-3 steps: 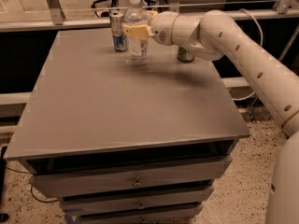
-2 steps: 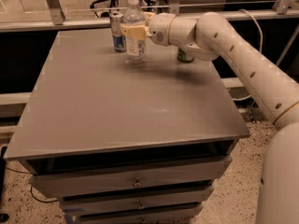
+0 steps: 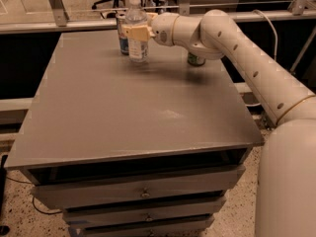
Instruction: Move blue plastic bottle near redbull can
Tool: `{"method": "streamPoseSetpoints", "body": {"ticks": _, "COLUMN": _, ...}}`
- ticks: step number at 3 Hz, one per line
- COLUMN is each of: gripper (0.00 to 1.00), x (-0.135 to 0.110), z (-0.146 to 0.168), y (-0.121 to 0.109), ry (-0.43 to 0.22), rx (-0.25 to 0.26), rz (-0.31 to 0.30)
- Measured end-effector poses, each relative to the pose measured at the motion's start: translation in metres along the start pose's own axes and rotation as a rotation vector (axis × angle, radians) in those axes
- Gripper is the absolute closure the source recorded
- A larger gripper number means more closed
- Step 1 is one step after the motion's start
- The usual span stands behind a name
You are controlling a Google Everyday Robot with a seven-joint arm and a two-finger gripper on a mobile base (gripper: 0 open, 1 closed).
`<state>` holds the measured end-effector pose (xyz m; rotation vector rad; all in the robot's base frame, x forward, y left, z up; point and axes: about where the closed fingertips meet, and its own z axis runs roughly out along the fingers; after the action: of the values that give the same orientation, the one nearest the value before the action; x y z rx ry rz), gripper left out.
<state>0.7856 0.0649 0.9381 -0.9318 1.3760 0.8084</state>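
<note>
The blue plastic bottle (image 3: 137, 31), clear with a white cap and a pale label, stands upright at the far left part of the grey table top (image 3: 133, 102). The redbull can (image 3: 122, 34) stands right behind and to the left of it, partly hidden by the bottle. My gripper (image 3: 137, 33) reaches in from the right and its cream fingers are shut on the bottle's middle. The bottle's base is on or just above the table; I cannot tell which.
A green-and-white can (image 3: 195, 59) stands behind my arm at the far right of the table, mostly hidden. My white arm (image 3: 247, 58) spans the right side. The table has drawers (image 3: 143, 194) at the front. A railing (image 3: 74, 26) runs behind the far edge.
The gripper and bottle have shifted slightly left and closer to the redbull can.
</note>
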Motion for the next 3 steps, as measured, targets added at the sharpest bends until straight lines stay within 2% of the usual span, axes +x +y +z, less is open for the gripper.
{"method": "streamPoseSetpoints", "body": {"ticks": 1, "gripper": 0.81, "x": 0.0042, "z": 0.0023, "y": -0.0002, "ry": 0.023, "rx": -0.003, "rz": 0.012}}
{"method": "streamPoseSetpoints", "body": {"ticks": 3, "gripper": 0.35, "x": 0.0094, "z": -0.0004, "y": -0.0020, "ry": 0.047, "rx": 0.005, "rz": 0.009}}
